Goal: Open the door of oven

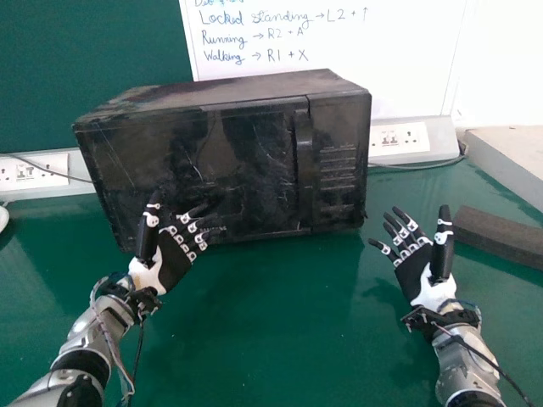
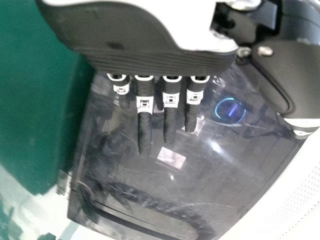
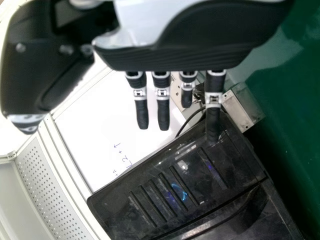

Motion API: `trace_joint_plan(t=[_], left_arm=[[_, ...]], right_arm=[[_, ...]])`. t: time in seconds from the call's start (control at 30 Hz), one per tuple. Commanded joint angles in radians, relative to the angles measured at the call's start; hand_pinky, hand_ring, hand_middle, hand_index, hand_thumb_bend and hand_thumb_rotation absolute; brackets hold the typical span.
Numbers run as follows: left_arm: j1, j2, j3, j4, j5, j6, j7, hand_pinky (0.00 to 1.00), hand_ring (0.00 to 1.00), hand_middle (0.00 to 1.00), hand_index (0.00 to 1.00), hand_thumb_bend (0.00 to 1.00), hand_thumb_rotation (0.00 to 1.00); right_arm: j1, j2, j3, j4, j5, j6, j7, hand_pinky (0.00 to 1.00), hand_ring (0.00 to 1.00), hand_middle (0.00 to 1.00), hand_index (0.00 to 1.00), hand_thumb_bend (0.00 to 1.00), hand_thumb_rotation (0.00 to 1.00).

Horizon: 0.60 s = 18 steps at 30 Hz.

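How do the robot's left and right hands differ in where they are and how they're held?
The left hand is in front of the oven, while the right hand is off to the oven's right, above the table. In the head view, the left hand's fingers lean to the right; the right hand's lean to the left. Both are open, thumbs pointing up, and hold nothing.

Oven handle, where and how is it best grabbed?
Probably at mid-height on the handle, coming from the front, with fingers curled round one long edge and thumb round the other. It's an upright bar standing out from the oven's front, between the door's window and the control panel.
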State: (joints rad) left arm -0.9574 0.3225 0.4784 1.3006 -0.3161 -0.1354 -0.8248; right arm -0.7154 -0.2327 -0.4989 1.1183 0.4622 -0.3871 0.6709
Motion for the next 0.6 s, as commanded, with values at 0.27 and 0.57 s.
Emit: trace_joint_plan(t=[0.27,0.57], left_arm=[[-0.087,0.018,-0.014,-0.005,0.003,0.052,0.007,0.60,0.78,0.90,0.87,1.00,0.72],[-0.123,0.017,-0.024,-0.005,0.004,0.068,0.013,0.63,0.83,0.93,0.91,1.00,0.69]], right_arm=[[0.009,0.012,-0.008,0.001,0.021,0.039,0.022,0.96,1.00,1.00,1.00,1.00,1.00],[-0.001,0.018,-0.004,-0.001,0.019,0.050,0.005,0.99,1.00,1.00,1.00,1.00,1.00]])
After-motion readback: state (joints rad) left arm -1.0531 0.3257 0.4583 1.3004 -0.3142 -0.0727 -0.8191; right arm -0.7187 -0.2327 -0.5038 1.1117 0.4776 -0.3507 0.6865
